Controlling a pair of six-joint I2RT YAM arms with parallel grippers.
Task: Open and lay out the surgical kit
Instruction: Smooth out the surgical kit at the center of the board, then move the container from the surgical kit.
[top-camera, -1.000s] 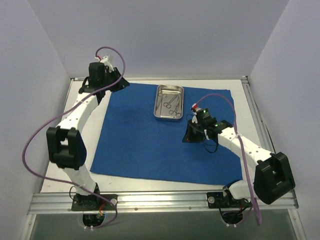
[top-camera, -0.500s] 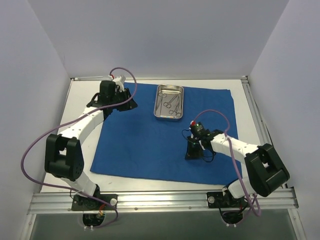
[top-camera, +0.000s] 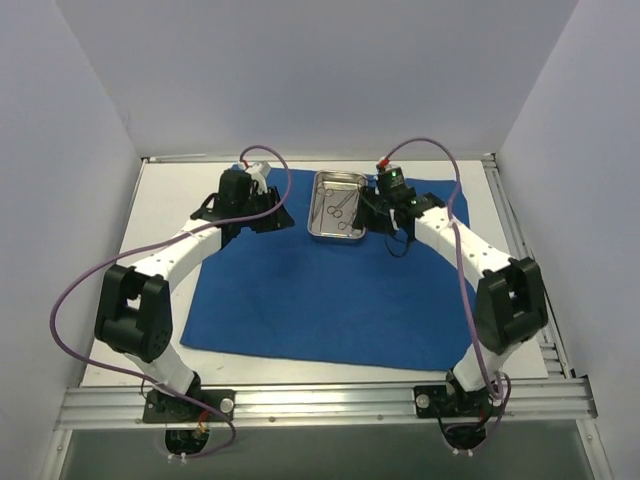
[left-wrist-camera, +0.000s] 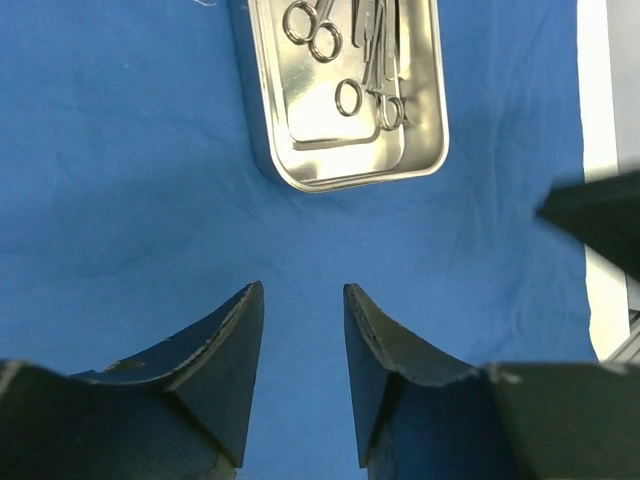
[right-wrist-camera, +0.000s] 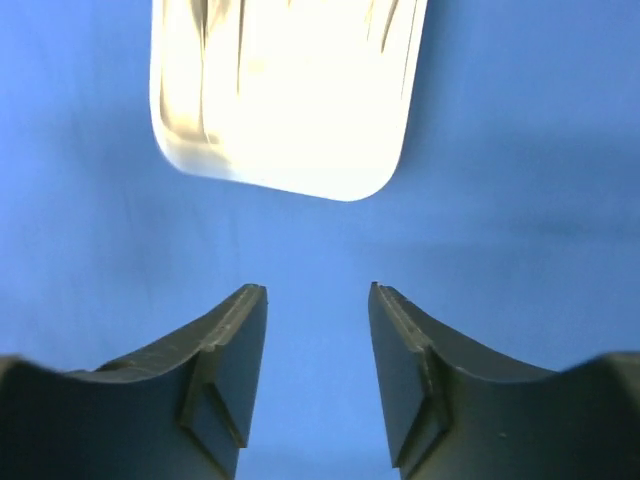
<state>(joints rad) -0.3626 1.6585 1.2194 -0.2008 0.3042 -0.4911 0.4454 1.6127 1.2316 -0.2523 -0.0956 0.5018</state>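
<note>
One bench: white, closed in by pale walls at the back and on both sides; it carries everything listed below.
Cloth: royal blue, opened out and lying flat over most of the bench with a few soft creases. Its far edge runs close to the far rail and its near edge stops short of the arm bases. It fills the background of both wrist views.
Arms: the left arm and the right arm are white with black joints. Each reaches from the near edge toward the far part of the cloth, one from either side.
Tray: shiny steel, rectangular with rounded corners, resting on the far middle of the cloth between the two tools. It is sharp in the left wrist view and washed out by glare in the right wrist view.
Left tool: over the cloth near the tray's left side and pointing toward it. Its fingers are apart, with only blue cloth in the gap.
Right tool: just beside the tray's right side. Its fingers are apart, with cloth showing between them. Whether it touches the tray cannot be told.
Instruments: a few small metal scissor-like pieces with ring handles, lying lengthwise and overlapping inside the tray.
</note>
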